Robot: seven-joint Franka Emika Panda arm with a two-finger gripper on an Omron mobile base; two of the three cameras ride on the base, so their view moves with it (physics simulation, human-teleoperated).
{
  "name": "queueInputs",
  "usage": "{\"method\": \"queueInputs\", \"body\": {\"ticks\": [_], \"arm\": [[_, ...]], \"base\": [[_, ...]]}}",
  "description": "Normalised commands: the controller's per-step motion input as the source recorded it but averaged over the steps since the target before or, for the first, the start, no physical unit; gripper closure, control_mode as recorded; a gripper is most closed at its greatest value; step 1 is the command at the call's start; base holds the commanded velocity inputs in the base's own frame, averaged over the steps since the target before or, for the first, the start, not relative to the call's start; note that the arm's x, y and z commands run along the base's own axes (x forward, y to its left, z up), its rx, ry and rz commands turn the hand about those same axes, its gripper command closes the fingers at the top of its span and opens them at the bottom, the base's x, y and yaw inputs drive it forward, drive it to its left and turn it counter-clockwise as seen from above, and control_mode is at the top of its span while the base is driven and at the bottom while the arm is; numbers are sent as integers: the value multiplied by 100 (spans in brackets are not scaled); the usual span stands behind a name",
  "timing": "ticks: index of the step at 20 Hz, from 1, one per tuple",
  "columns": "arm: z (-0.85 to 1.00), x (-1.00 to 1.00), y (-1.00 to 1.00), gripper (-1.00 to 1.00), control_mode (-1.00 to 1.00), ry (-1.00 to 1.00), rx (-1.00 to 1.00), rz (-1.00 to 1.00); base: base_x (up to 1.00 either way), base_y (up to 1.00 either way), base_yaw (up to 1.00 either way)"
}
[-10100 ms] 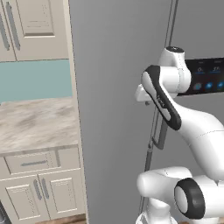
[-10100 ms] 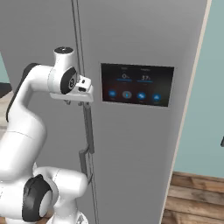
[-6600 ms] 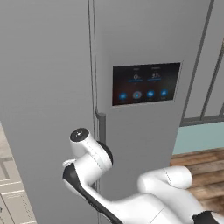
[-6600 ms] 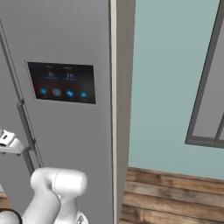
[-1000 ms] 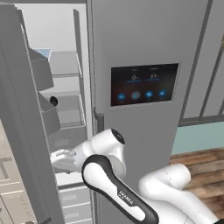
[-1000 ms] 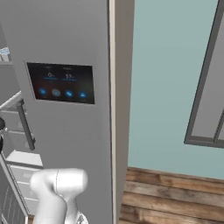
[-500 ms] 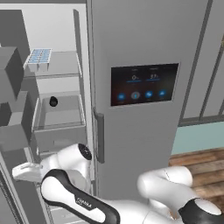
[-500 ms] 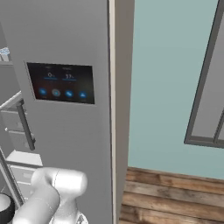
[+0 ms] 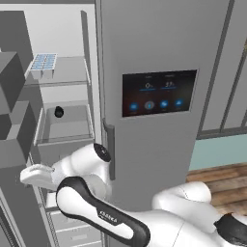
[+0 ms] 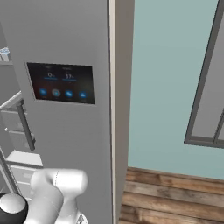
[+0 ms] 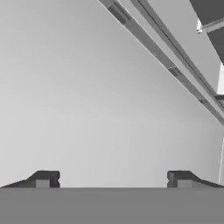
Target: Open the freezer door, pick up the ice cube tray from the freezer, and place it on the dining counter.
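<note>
- Open as wide as a moment before, the freezer door point(image 9: 12, 144) stood pushed out to the left, its inner bins showing, and the arm had reached lower and further left across the opening.
- Down by that door the end effector point(image 9: 29, 174) was low in the freezer point(image 9: 65, 91) opening; in the hand view its two dark tips point(image 11: 43, 178) stood well apart with only plain gray surface between them, gripping nothing.
- Well above the end effector and a little to its right, the ice cube tray point(image 9: 43, 62) lay flat on the top shelf, near the front edge.
- Between the two heights, on the shelf below the tray, sat a small black round object point(image 9: 59, 112).
- To my eye the tray would be light and stiff, thin plastic, probably slick, and easy to tip; a pinch across its narrow width, near the middle of the long sides, looked the safest hold.
- Getting there would call for raising the hand past the bin shelf first.
</note>
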Motion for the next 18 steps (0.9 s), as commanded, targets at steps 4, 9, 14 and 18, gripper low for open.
{"method": "queueInputs", "body": {"ticks": [4, 9, 14, 18], "arm": [[81, -8, -100, -100, -100, -2, -8, -2], [77, 0, -100, -100, -100, 0, -28, 0], [38, -1, -94, -100, -100, -6, -36, -1], [30, 0, -100, -100, -100, -12, -22, -15]], "base": [[0, 0, 0], [0, 0, 0], [0, 0, 0], [0, 0, 0]]}}
